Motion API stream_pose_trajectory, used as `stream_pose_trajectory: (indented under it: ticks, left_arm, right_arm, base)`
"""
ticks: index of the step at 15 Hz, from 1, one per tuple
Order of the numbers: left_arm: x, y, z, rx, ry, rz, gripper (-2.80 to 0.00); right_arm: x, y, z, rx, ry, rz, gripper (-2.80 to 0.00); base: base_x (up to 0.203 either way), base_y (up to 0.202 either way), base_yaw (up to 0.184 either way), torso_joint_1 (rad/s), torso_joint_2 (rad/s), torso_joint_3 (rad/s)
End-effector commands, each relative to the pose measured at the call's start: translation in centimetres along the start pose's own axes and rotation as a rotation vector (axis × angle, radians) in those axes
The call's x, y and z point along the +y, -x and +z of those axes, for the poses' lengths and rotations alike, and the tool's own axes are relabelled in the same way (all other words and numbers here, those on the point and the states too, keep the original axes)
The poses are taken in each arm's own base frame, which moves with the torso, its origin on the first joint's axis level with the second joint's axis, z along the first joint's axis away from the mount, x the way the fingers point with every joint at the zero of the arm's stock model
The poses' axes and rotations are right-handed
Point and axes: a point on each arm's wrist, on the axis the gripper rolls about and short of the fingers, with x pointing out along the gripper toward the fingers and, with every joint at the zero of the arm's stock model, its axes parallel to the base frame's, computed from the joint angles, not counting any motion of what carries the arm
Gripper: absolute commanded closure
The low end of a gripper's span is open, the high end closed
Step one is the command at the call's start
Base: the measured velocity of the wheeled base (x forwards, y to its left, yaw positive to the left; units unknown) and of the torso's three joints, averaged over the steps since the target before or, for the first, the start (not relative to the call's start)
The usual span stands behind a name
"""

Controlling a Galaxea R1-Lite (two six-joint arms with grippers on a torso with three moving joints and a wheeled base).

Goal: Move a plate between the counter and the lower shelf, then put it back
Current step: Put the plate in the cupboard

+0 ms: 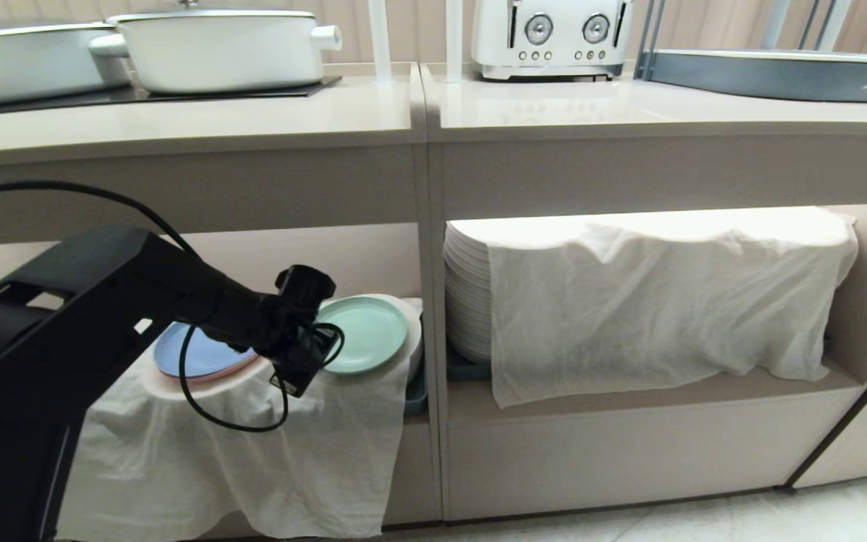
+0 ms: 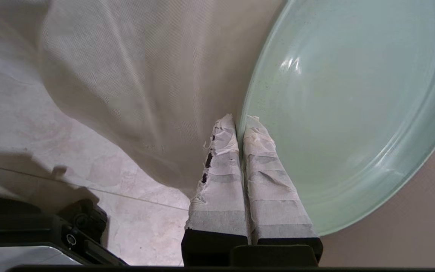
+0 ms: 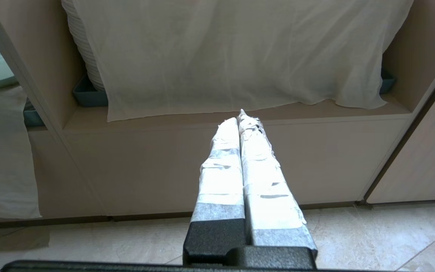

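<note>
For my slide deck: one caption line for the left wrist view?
Left tool shut on the rim of the mint-green plate, beside draped white cloth.

the robot's left arm (image 1: 102,301) is matte black and boxy, with a black cable (image 1: 200,406) looping beneath its wrist. the left gripper (image 2: 239,124) has black bases and fingers (image 2: 221,181) wrapped in frayed white tape; the right gripper (image 3: 241,119) is taped alike.
</note>
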Motion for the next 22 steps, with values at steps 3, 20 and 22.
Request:
stream_pose_trajectory:
  ticks: [3, 20, 22]
  left_arm:
    - [-0.04, -0.09, -0.22, 0.002, 0.005, 0.000, 0.00]
    - [-0.04, -0.16, -0.51, 0.006, 0.006, 0.003, -2.80]
    - [-0.01, -0.17, -0.58, 0.007, 0.005, 0.004, -2.80]
  right_arm:
    - [0.00, 0.00, 0.00, 0.000, 0.000, 0.000, 0.00]
    - [0.00, 0.00, 0.00, 0.000, 0.000, 0.000, 0.00]
    - [0.00, 0.00, 0.00, 0.000, 0.000, 0.000, 0.00]
  base:
    - [0.000, 0.000, 0.000, 0.000, 0.00, 0.000]
    - [0.000, 0.000, 0.000, 0.000, 0.00, 0.000]
    - [0.000, 0.000, 0.000, 0.000, 0.00, 0.000]
